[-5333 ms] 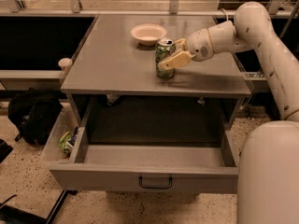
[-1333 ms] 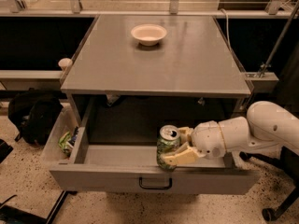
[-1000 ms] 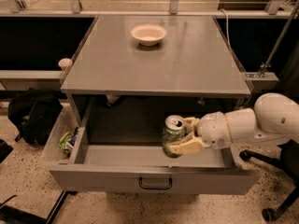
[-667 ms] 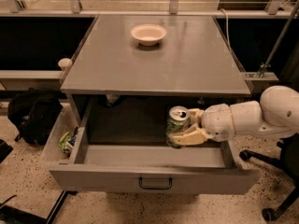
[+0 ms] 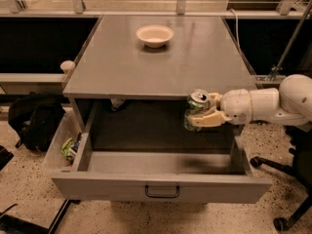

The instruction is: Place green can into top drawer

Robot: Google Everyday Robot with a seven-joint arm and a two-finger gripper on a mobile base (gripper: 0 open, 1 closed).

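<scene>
The green can [image 5: 196, 109], green with white print and a silver top, is held upright in my gripper [image 5: 204, 114]. The gripper is shut on it and reaches in from the right on a white arm [image 5: 273, 104]. The can hangs above the right part of the open top drawer [image 5: 161, 186], near the table's front edge and well above the drawer floor. The drawer is pulled far out, with a grey front panel and a small black handle [image 5: 162, 192].
A pale round bowl [image 5: 154, 35] sits at the back of the grey table top [image 5: 146, 67]. A translucent plastic bin [image 5: 62, 143] with green items hangs left of the drawer. A black bag [image 5: 31, 121] lies on the floor at left. An office chair base [image 5: 280, 179] stands at right.
My gripper has carried the can from the table top down and to the right, now level with the table's front edge. Earlier it took the can from the table top.
</scene>
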